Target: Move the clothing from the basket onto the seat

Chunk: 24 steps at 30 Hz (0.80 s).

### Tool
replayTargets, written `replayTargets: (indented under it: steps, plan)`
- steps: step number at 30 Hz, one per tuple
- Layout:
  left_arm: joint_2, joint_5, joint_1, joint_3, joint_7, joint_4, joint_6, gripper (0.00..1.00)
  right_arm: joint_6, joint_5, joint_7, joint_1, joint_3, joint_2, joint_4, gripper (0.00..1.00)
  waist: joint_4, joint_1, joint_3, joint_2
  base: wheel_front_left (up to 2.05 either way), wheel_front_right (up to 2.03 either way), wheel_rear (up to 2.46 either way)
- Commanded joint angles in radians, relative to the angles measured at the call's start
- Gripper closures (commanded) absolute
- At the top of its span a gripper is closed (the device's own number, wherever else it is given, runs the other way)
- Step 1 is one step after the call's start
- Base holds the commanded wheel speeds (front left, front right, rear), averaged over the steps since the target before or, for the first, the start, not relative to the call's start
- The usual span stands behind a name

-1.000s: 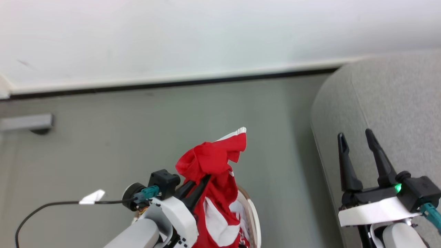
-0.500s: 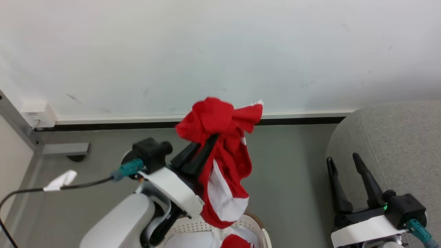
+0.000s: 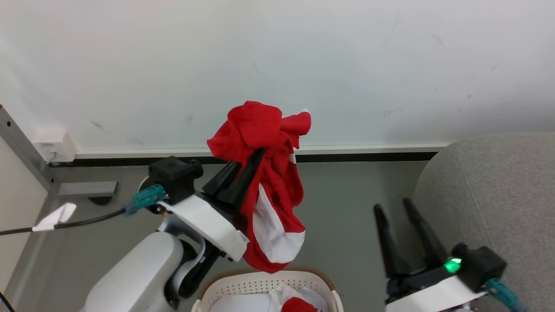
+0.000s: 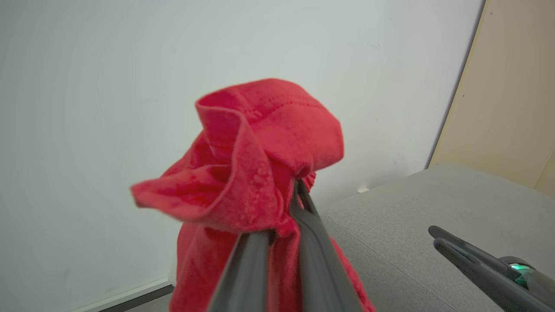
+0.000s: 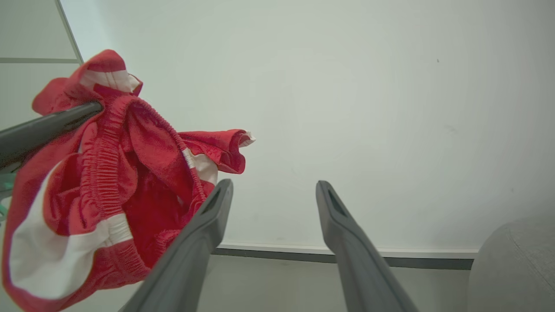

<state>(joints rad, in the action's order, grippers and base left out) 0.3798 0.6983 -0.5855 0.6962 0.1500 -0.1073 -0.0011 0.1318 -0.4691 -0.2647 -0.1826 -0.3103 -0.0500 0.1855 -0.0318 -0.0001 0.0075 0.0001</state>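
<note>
Floor (image 3: 347, 195) (grey) beside seat (image 3: 498, 195), white wall (image 3: 390, 65)

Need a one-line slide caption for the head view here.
Left gripper shut on a red garment held above the basket; right gripper open beside the grey seat.

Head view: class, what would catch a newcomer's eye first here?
A bright red garment with white panels, hanging from the shut left gripper above the basket at centre. Next, the grey seat at right, with the open right gripper in front of it.
</note>
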Motion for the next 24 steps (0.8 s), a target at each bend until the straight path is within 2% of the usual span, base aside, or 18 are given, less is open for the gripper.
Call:
replayTargets:
  steps: [1, 16, 21, 24]
  plan:
    - [0.005, 0.002, 0.007, 0.0, 0.002, 0.002, 0.0, 1.0, -0.002, -0.001, 0.001, -0.011, -0.024, -0.001, -0.004, 0.0, 0.001, 0.0001, -0.001, -0.0001, 0.0, 0.0, 0.0]
    - [-0.023, 0.003, 0.028, 0.04, 0.011, -0.037, -0.01, 1.0, -0.002, -0.077, 0.063, -0.103, -0.421, -0.111, -0.068, 0.0, 0.058, 0.0001, -0.036, -0.0001, 0.0, 0.0, 0.0]
    - [-0.047, -0.002, 0.037, 0.073, -0.005, -0.016, -0.017, 1.0, -0.002, -0.095, 0.05, -0.158, -0.489, -0.112, 0.029, 0.0, 0.093, 0.0001, -0.052, -0.0001, 0.0, 0.0, 0.0]
    - [-0.063, -0.006, 0.045, 0.105, -0.022, 0.001, -0.025, 1.0, -0.002, -0.114, 0.035, -0.181, -0.514, -0.088, 0.112, 0.0, 0.123, 0.0001, -0.062, -0.0001, 0.0, 0.0, 0.0]
